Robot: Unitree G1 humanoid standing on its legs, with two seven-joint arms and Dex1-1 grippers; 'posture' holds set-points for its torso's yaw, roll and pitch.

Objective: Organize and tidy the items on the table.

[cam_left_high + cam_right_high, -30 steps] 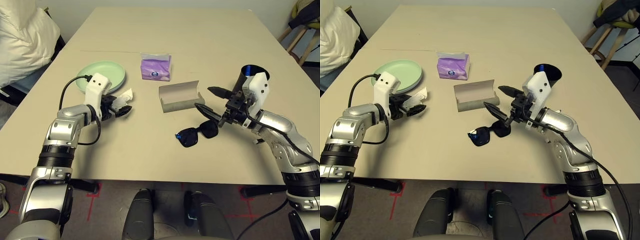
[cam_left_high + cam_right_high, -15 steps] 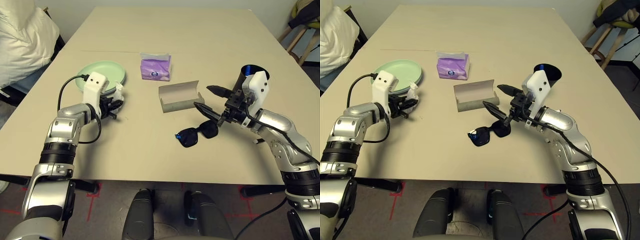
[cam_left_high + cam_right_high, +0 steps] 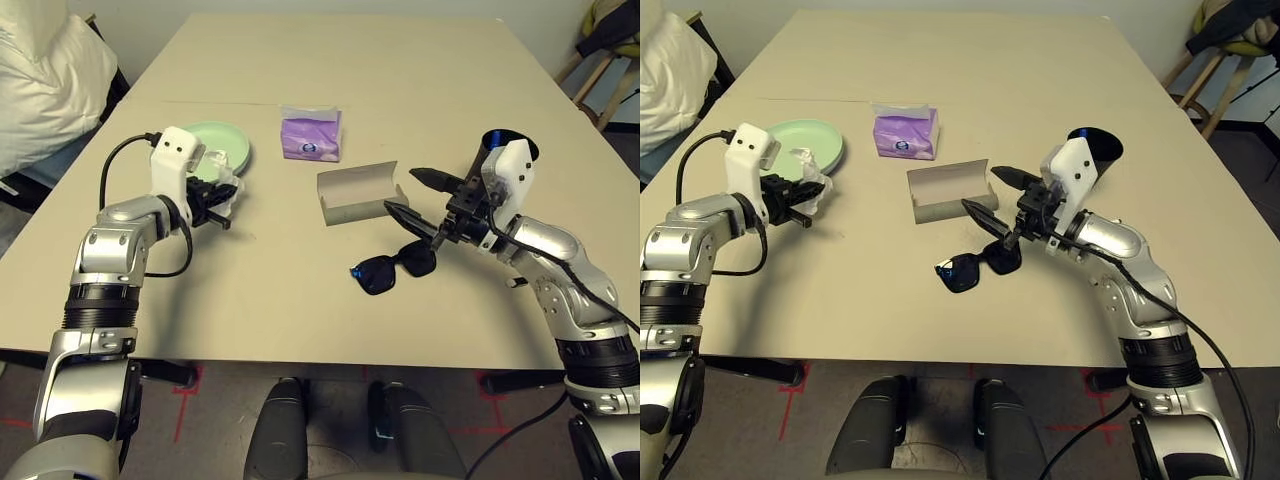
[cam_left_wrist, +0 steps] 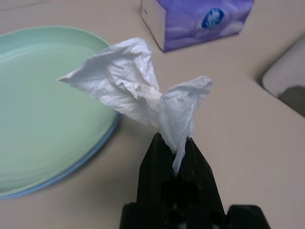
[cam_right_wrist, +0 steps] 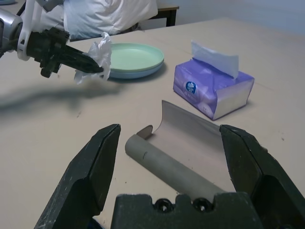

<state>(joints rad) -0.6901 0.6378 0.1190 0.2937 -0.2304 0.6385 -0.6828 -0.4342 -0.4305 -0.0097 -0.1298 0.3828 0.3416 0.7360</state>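
The left gripper (image 4: 174, 148), now clamped on the crumpled white tissue (image 4: 143, 90), has lifted it off the table (image 3: 300, 290) at left (right gripper (image 3: 410, 195) gapes idle).

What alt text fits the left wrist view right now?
The left pincer, shut, pinches a crumpled white tissue lifted above the beige table. Behind it sit stacked mint green and pale blue plates and a purple tissue pack.
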